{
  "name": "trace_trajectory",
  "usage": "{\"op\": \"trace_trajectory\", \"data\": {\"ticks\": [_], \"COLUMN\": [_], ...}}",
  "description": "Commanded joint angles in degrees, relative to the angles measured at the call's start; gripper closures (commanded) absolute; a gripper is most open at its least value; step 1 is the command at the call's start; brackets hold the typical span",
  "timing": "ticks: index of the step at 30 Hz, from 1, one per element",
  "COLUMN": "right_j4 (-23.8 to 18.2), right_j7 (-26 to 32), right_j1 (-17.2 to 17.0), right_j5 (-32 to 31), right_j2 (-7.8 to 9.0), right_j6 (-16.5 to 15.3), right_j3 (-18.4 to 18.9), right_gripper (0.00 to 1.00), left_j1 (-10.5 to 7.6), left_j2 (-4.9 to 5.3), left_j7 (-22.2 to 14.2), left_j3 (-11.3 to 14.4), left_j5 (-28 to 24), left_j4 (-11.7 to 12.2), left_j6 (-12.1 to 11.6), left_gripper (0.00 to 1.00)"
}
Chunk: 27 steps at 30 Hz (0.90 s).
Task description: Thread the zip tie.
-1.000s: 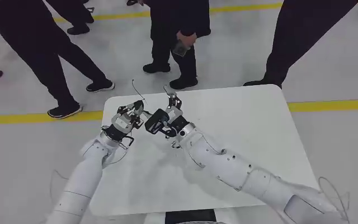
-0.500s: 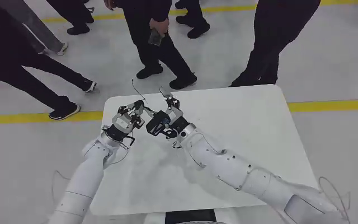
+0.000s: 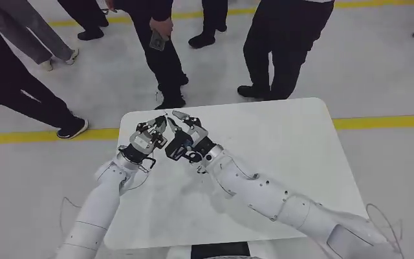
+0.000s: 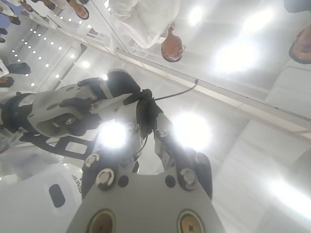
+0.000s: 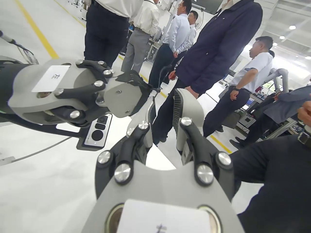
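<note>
One zip tie (image 4: 175,95) in L tool (image 4: 145,112), plainest in L wrist view.

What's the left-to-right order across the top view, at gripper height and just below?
left gripper → right gripper, fingers apart → right forearm → bare right side of the white table

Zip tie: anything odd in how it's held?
Only this: the zip tie juts from the shut left gripper, free end loose in air, while the right gripper is closing beside it, holding nothing.
</note>
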Motion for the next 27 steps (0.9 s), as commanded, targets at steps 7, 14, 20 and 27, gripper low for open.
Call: {"op": "trace_trajectory", "data": {"ticks": [7,14,20,27], "right_j4": [0.2,0.2,0.3,0.4], "right_j7": [0.0,0.0,0.3,0.6], "right_j1": [0.7,1.0,1.2,1.3], "right_j5": [0.0,0.0,0.0,0.0], "right_j2": [-0.12,0.01,0.15,0.48], "right_j6": [0.2,0.2,0.2,0.2], "right_j3": [-0.8,-1.1,-1.3,-1.2], "right_gripper": [0.79,0.91,1.0,1.0], "left_j1": [0.0,0.0,0.0,0.0], "left_j2": [0.0,0.0,0.0,0.0], "left_j7": [0.0,0.0,0.0,0.0], "left_j3": [0.0,0.0,0.0,0.0], "left_j5": [0.0,0.0,0.0,0.0], "left_j4": [0.0,0.0,0.0,0.0], "left_j6": [0.0,0.0,0.0,0.0], "left_gripper": [1.0,1.0,1.0,1.0]}}
